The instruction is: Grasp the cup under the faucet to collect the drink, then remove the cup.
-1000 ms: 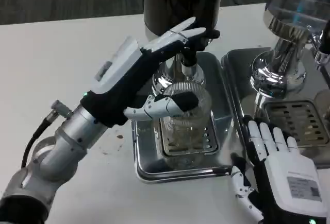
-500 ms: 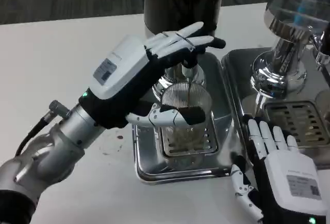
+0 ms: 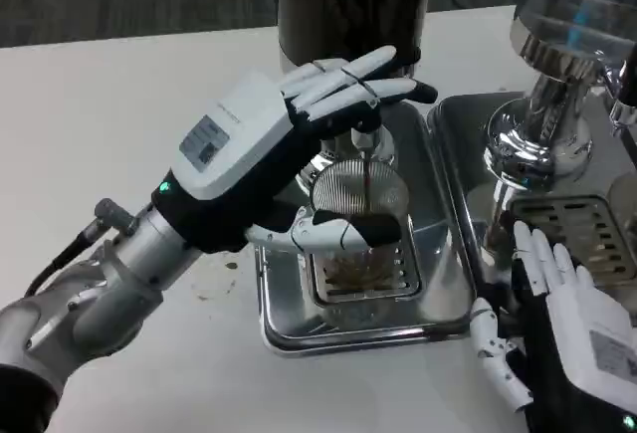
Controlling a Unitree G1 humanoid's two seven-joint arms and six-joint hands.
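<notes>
Your right hand [image 3: 577,328] has slid away from the tray [image 3: 443,299], fingers spread, holding nothing. Labels on both hands are too blurred to read. Your left hand [image 3: 289,144] works the faucet above the cup [image 3: 360,216] on the tray.

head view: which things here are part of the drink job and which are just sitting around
In the job: cup, faucet, drink stream, drip tray, both hands.

Just sitting around: second dispenser, its drip tray.
</notes>
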